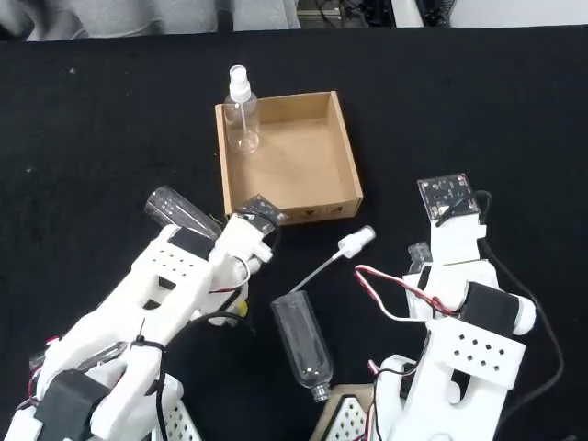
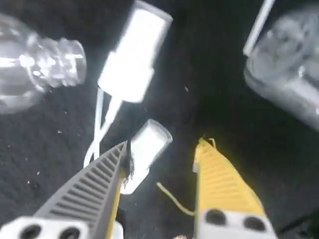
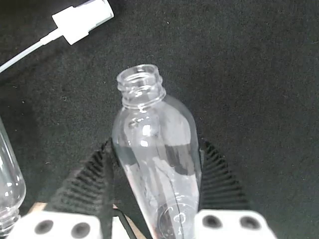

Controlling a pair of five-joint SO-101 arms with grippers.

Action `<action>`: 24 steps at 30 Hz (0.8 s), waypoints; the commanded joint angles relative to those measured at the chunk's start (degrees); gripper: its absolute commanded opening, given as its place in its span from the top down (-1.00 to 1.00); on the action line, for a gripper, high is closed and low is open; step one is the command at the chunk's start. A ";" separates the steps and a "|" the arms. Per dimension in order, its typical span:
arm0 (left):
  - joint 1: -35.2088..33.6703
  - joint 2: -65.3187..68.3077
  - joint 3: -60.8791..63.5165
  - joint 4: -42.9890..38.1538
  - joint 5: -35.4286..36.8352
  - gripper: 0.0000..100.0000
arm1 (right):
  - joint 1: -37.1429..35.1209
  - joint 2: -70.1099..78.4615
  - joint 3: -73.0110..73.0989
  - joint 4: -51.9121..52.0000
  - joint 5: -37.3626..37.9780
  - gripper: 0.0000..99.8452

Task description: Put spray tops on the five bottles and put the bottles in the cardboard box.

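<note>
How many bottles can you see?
4. First bottle, capped, stands in the cardboard box; second bottle lies by the left arm; third bottle lies between the arms; fourth bottle is in the right hand. A fifth may be hidden.

A capped bottle [image 1: 242,110] was stood in the box [image 1: 348,156] corner; an uncapped bottle [image 1: 303,340] and spray top [image 1: 356,242] were laid before it; a third bottle [image 3: 154,169] was held in the right gripper [image 3: 155,145].

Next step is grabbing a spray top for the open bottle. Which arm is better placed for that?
Left. The left gripper is open with a spray top lying between its jaws. The right gripper is shut on the open bottle, so it cannot pick anything else up.
</note>
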 commanded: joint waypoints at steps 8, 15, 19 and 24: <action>-5.76 -0.26 -3.47 0.70 -11.96 0.58 | 0.97 -1.10 -0.40 -0.88 0.00 0.80; -9.36 -0.18 -2.68 1.05 -23.30 0.58 | 0.97 -1.10 -0.40 -0.88 0.00 0.80; -7.69 -0.18 -1.27 0.53 -25.85 0.58 | 0.97 -1.10 -0.40 -0.88 0.00 0.80; -4.26 -0.18 0.84 -0.62 -26.02 0.58 | 0.97 -1.10 -0.40 -0.88 0.00 0.80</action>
